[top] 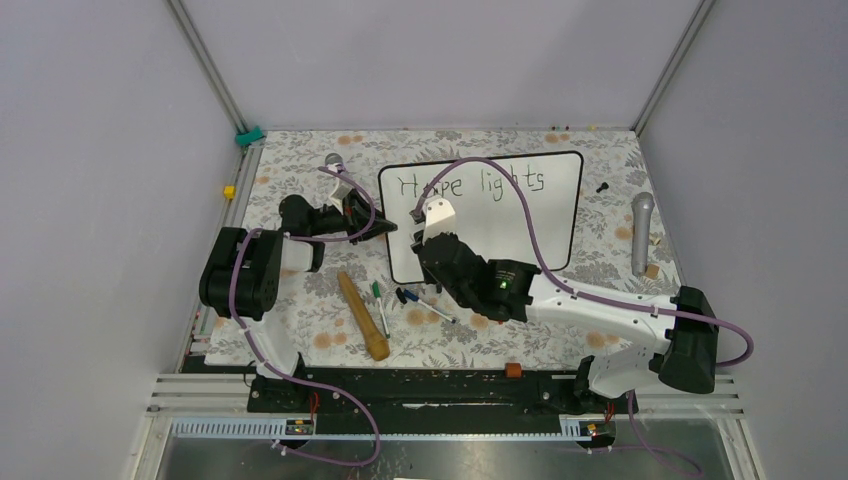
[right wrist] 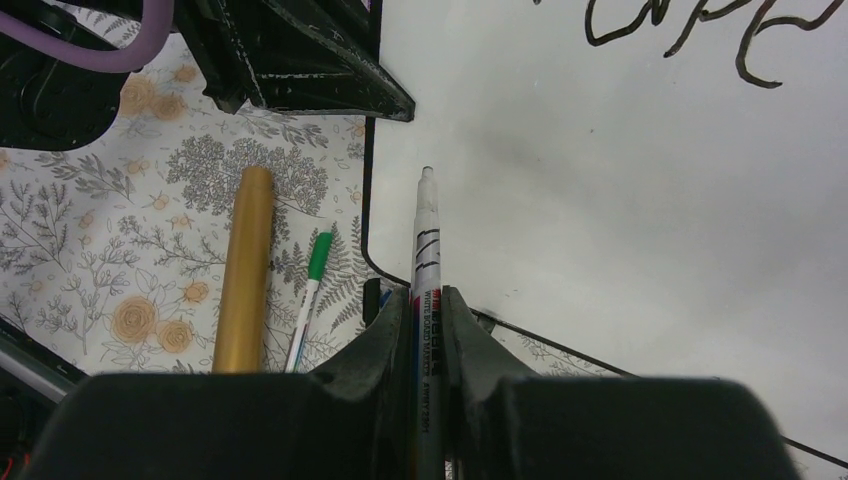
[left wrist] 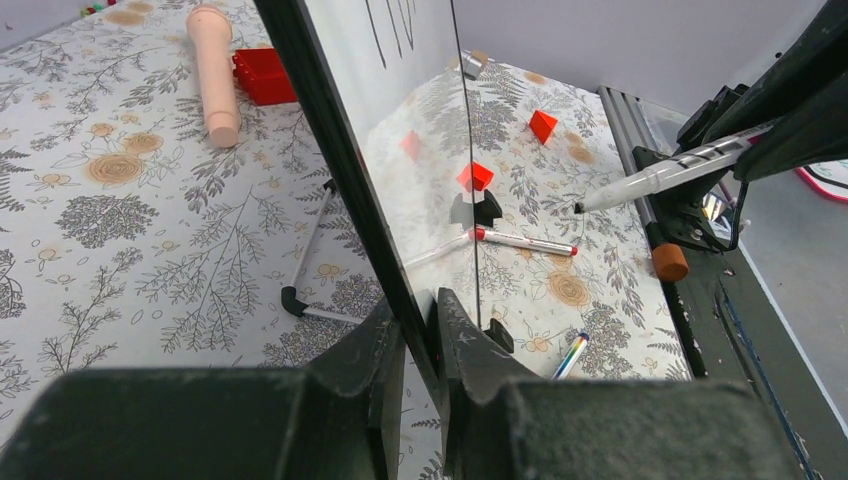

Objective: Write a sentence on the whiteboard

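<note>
The whiteboard point(top: 520, 215) stands on the floral table, black-framed. The sentence point(top: 470, 183) reads "Hope lights" in one line along its top; the bottoms of letters show in the right wrist view point(right wrist: 700, 30). My left gripper point(top: 385, 226) is shut on the board's left edge point(left wrist: 345, 190), one finger on each face. My right gripper point(top: 428, 232) is shut on a white whiteboard marker point(right wrist: 426, 240), its tip over the blank lower-left part of the board point(right wrist: 620, 200). The marker also shows in the left wrist view point(left wrist: 670, 175).
A gold-tan cylinder point(top: 362, 315) and several loose pens point(top: 420, 300) lie in front of the board. A grey microphone point(top: 641, 232) lies at the right, another point(top: 334, 162) at the back left. Small red blocks point(left wrist: 475, 176) and a red-capped pen point(left wrist: 525, 242) lie in front of the board.
</note>
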You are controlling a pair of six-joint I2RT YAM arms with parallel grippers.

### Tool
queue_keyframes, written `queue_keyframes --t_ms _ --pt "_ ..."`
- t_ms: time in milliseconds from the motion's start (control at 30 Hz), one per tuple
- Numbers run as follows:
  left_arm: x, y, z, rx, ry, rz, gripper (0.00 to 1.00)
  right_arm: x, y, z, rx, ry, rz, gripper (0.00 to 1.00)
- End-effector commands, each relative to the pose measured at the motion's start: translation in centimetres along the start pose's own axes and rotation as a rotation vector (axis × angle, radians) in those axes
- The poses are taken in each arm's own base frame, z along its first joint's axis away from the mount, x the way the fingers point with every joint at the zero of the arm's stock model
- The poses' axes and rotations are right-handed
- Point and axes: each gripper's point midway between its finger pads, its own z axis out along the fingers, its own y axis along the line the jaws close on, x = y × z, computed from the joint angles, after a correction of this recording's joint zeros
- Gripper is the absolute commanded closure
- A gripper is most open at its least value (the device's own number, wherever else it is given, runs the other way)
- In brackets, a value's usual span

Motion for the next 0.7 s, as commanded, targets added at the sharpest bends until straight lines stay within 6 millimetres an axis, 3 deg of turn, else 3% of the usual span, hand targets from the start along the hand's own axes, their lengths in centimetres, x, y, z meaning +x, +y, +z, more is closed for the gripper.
queue_keyframes --t_ms 0,467,667 --pt "-1.1 0.0 -0.2 0.006 -0.019 0.233 1.00 -1.2 0.0 -0.3 0.017 -0.066 0.072 1.00" --pt "-1.1 -0.1 -0.3 -0.010 -0.025 0.240 1.00 -4.0 0.5 0.2 0.036 -0.122 0.046 1.00" --pt "-1.1 0.1 -0.3 -0.018 -0.029 0.239 1.00 -4.0 0.1 1.2 0.098 -0.132 0.024 1.00"
